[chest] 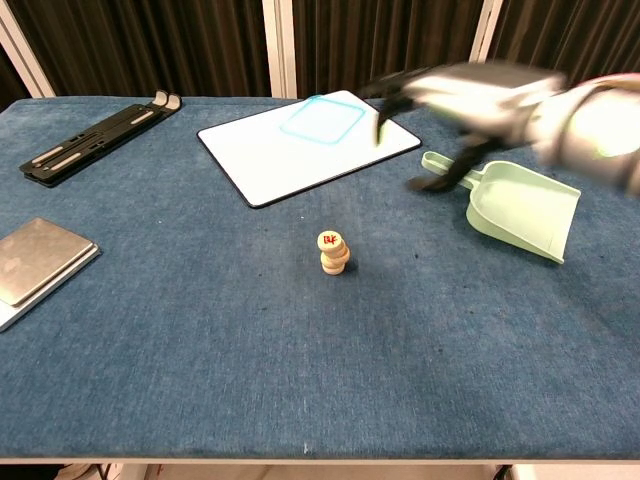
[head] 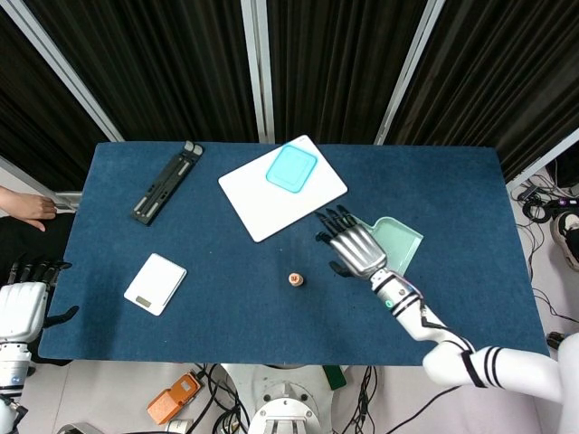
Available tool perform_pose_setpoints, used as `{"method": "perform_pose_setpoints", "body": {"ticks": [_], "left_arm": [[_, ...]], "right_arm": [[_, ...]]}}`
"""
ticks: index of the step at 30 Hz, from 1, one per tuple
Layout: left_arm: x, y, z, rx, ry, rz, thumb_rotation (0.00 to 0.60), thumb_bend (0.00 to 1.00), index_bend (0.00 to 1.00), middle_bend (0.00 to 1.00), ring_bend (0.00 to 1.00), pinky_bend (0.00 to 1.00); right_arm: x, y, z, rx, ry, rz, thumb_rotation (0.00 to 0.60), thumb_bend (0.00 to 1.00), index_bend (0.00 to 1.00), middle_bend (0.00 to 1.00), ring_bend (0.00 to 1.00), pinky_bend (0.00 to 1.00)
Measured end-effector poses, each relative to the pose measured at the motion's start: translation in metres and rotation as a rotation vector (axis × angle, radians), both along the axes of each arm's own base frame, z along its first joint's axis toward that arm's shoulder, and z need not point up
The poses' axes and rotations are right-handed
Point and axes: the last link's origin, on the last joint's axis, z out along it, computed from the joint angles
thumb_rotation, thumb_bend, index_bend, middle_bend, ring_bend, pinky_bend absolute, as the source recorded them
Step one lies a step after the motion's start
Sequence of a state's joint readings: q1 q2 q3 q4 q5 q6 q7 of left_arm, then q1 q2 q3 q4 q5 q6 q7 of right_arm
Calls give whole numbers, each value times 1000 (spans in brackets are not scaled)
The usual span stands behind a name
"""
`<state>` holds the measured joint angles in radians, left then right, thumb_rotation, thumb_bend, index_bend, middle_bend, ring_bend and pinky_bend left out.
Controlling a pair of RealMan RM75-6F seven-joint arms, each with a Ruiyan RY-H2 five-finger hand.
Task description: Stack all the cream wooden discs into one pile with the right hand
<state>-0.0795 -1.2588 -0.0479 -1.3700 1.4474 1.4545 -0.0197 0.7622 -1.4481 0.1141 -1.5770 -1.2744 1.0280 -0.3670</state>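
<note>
A small pile of cream wooden discs (chest: 333, 253) stands on the blue table, the top disc bearing a red mark; from above the pile of discs (head: 294, 279) sits near the table's middle. My right hand (head: 353, 246) hovers well to the right of the pile, over the dustpan's handle, fingers spread and holding nothing; in the chest view the right hand (chest: 455, 100) is blurred by motion. My left hand (head: 25, 303) hangs off the table's left edge, holding nothing that I can see.
A mint dustpan (chest: 520, 207) lies right of the pile. A white board (chest: 300, 150) with a teal lid (chest: 320, 118) sits behind it. A black bracket (chest: 95, 139) is at far left, a scale (chest: 35, 262) at near left.
</note>
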Motion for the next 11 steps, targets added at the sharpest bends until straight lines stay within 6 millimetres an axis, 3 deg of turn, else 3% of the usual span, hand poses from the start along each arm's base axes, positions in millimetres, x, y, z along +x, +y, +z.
{"method": "perform_pose_setpoints", "body": {"ticks": [6, 11], "left_arm": [[5, 4, -1, 9, -6, -26, 600, 73, 268, 209, 117, 12], [11, 6, -4, 5, -6, -45, 600, 73, 268, 209, 117, 12]], "right_arm": [[-63, 23, 65, -182, 4, -141, 600, 444, 88, 82, 0, 42], [-112, 68, 110, -308, -37, -278, 600, 443, 53, 54, 0, 39]]}}
